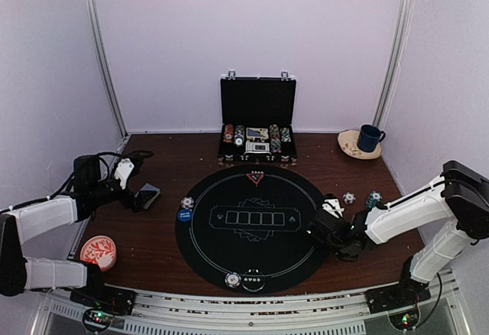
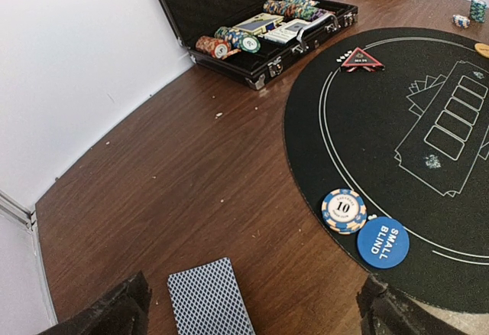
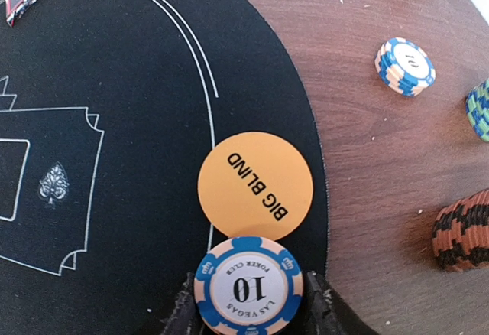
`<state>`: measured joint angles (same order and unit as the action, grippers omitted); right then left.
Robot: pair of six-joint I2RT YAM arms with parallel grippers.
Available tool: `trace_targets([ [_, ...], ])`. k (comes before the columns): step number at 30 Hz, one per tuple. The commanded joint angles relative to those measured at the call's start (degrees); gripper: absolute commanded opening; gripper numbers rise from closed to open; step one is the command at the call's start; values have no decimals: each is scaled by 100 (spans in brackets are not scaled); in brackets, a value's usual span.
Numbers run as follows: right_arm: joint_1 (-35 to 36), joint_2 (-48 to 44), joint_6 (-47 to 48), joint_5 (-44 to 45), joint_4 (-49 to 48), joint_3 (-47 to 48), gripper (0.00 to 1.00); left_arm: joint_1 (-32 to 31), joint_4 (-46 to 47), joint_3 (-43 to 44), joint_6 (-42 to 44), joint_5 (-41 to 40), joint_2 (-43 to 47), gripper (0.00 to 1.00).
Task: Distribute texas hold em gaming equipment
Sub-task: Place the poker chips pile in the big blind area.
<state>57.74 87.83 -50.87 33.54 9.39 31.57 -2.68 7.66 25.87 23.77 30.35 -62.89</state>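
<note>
I am working at the right edge of the round black felt mat (image 3: 114, 82). In the right wrist view, a blue-and-white ten chip (image 3: 248, 287) sits at the bottom centre of the frame, between the fingers of the right end effector (image 3: 248, 308). Its upper rim touches the orange Big Blind disc (image 3: 255, 185) just above it. The fingers hug the chip's sides; I cannot tell whether they pinch it or have let go.

My judgement is that the step in hand is setting this chip beside the disc. I would part the fingers evenly and lift straight up, clear of the disc, so neither piece slides.

The top view hides this contact under the arm, yet it alone shows another chip (image 1: 233, 279) at the mat's bottom edge. The left wrist view adds a grey-blue-backed playing card (image 2: 210, 298) on the brown tabletop (image 2: 191, 182), at lower left. The card lies between the widely parted, empty fingers of the left end effector (image 2: 256, 316). A blue Small Blind disc (image 2: 383, 242) lies at lower right.
</note>
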Motion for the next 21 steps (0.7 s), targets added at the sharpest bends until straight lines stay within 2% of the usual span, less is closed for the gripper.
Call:
trace_targets([
  [1, -61, -5, 53, 8, 340, 76, 51, -8, 245, -12, 44, 6, 11, 98],
  [14, 40, -952, 379, -36, 1001, 521, 74, -12, 236, -12, 49, -10, 23, 98],
  [21, -37, -1658, 624, 465, 1718, 956, 88, -11, 236, -12, 49, -1, 31, 98],
])
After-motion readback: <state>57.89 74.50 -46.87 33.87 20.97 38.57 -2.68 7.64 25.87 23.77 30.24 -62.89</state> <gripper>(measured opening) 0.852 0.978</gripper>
